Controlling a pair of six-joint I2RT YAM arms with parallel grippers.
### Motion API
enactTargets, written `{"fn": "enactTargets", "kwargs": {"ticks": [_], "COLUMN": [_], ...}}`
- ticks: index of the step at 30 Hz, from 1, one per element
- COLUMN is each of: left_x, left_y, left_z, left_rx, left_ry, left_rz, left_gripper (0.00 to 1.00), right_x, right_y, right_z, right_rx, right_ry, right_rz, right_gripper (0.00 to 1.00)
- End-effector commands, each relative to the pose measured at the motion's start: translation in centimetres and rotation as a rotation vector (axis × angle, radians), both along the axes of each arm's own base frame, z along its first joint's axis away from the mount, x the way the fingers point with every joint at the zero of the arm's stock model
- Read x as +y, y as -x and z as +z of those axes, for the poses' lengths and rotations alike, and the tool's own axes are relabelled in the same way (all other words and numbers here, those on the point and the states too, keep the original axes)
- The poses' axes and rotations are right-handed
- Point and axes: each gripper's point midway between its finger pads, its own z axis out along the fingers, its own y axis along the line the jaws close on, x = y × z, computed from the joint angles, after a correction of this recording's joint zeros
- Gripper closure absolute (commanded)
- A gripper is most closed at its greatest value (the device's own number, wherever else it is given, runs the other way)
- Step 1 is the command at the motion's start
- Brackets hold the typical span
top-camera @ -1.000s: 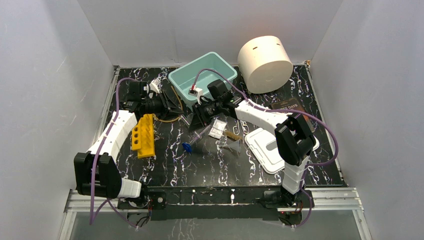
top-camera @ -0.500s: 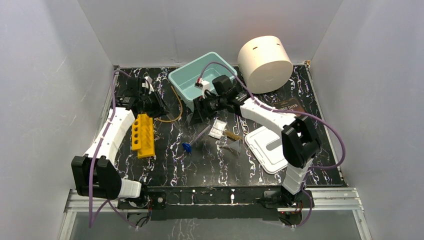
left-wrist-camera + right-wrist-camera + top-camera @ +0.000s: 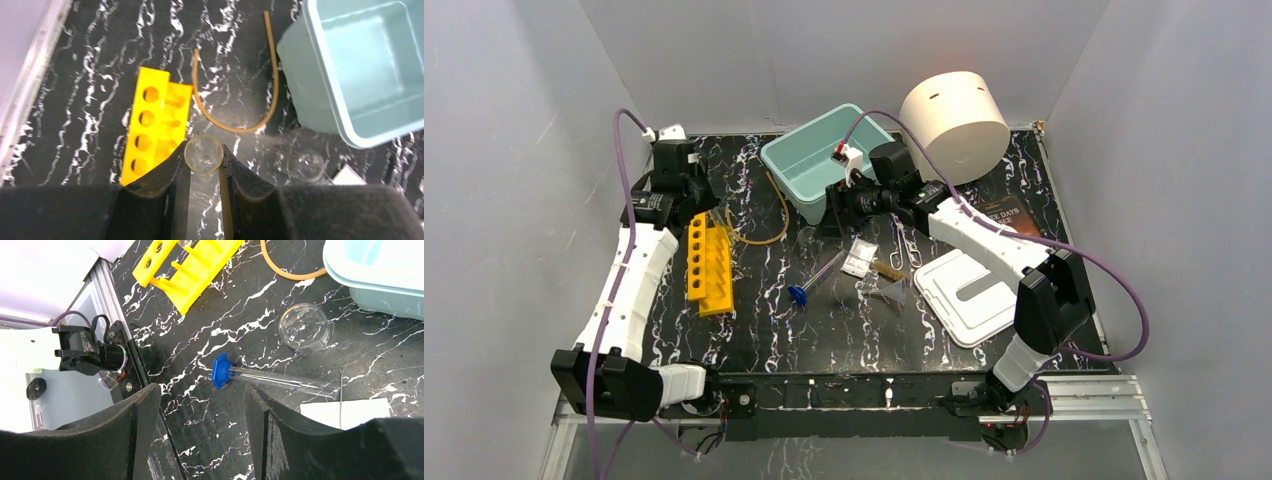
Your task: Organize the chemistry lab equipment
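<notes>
1. Left wrist view: left gripper (image 3: 203,160) is clamped on a clear glass tube (image 3: 203,152). The yellow rack (image 3: 150,135) sits just at ten o'clock, the amber rubber tubing (image 3: 235,127) at twelve.
2. Teal bin (image 3: 312,107) wall stands at two o'clock.
3. Right gripper (image 3: 200,395) has its jaws apart. The blue-capped clear tube (image 3: 270,380) and tiny glass beaker (image 3: 305,330) lie at two o'clock, the table edge (image 3: 125,365) at nine.

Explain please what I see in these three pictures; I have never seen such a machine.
Two white robot arms are bolted at the near edge of a black table. One picture looks down from above; the other two come from a camera on each wrist. The left gripper is shut on a clear glass tube, seen end-on, near a yellow rack. The right gripper is open and empty. On the table lie a small beaker, a blue-capped tube, amber tubing and a teal bin.
</notes>
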Motion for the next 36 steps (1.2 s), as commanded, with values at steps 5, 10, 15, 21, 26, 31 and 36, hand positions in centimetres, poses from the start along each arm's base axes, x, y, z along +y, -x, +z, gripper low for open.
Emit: {"fn": "enactTargets", "kwargs": {"ticks": [5, 10, 15, 21, 26, 31, 36], "left_x": [5.3, 6.9, 8.9, 9.5, 9.1, 8.8, 9.3], "left_y": [-3.3, -5.0, -5.4, -5.2, -5.7, -5.7, -5.0], "left_z": [3.3, 3.5, 2.7, 0.9, -0.5, -0.9, -1.6], "left_rx": [-0.102, -0.130, -0.145, -0.143, -0.153, -0.164, -0.171], "left_ry": [-0.145, -0.162, -0.185, -0.194, -0.164, -0.152, -0.182], "left_rz": [0.141, 0.165, 0.192, 0.186, 0.170, 0.163, 0.178], "left_gripper": [0.97, 0.97, 0.97, 0.97, 0.97, 0.97, 0.97], "right_x": [0.1, 0.1, 0.1, -0.2, -0.4, -0.5, -0.6], "right_y": [0.3, 0.3, 0.1, 0.3, 0.4, 0.4, 0.5], "right_z": [2.0, 1.8, 1.4, 0.8, 0.5, 0.1, 0.0], "right_rx": [-0.036, -0.034, -0.028, -0.020, -0.006, 0.003, 0.008], "right_ry": [-0.036, -0.023, -0.007, 0.001, 0.010, 0.018, 0.022], "right_rz": [0.019, 0.022, 0.022, 0.011, 0.009, 0.007, 0.000], "right_gripper": [0.31, 0.31, 0.32, 0.32, 0.32, 0.32, 0.32]}}
